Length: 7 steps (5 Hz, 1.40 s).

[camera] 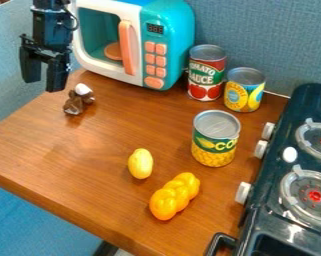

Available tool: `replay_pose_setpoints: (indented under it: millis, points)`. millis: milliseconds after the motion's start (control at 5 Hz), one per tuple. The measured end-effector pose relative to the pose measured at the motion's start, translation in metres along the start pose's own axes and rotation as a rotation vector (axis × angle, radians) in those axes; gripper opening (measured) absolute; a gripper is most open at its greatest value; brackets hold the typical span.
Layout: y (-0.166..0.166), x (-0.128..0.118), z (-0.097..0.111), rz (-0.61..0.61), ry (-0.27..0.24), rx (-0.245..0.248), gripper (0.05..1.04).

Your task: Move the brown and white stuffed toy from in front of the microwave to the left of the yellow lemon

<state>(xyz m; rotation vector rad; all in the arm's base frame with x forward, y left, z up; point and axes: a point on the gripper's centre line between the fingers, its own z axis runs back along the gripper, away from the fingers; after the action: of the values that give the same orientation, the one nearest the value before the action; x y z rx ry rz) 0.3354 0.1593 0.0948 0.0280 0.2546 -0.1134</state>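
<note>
from my end i see the black gripper point(42, 84) at the upper left, pointing down beside the toy microwave point(174, 30). its jaws stand apart with a plain gap between them, and they have hold of nothing. nearest to them is the small brown and white figure point(74, 104), on the wooden tabletop point(102, 135) near its left back edge, just below and a little right of the jaws.

the microwave is teal and white, with an orange handle point(127, 47) on its door. right of it i have 2 cans near the back wall: a red and green can point(206, 75) and a blue and yellow can point(244, 91). a 3rd, the green and yellow can point(215, 145), stands upright in front of them.

closer to me lie a yellow lemon-shaped piece point(140, 164) and, just to its lower right, a lumpy orange-yellow piece point(175, 196). along the right is the dark toy stove point(266, 200), with 2 burners and 3 white knobs.
</note>
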Motion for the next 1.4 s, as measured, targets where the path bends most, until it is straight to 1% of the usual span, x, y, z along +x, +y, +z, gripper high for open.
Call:
replay_pose_setpoints:
  millis: [200,400,600,800,1000,1200,1400]
  points:
    - [-0.003,0.002,-0.017,-0.007,0.039,-0.026,1.001]
    - [-0.012,0.016,-0.041,-0.027,-0.068,-0.055,1.001]
    - [-0.012,0.022,-0.040,-0.014,-0.188,-0.015,1.001]
    - [-0.003,0.027,-0.035,0.034,-0.228,0.049,1.001]
    - [0.002,0.029,-0.028,0.083,-0.228,0.092,1.001]
    - [0.004,0.043,-0.019,0.119,-0.232,0.098,1.001]
    - [0.005,0.060,-0.030,0.143,-0.184,0.040,1.001]
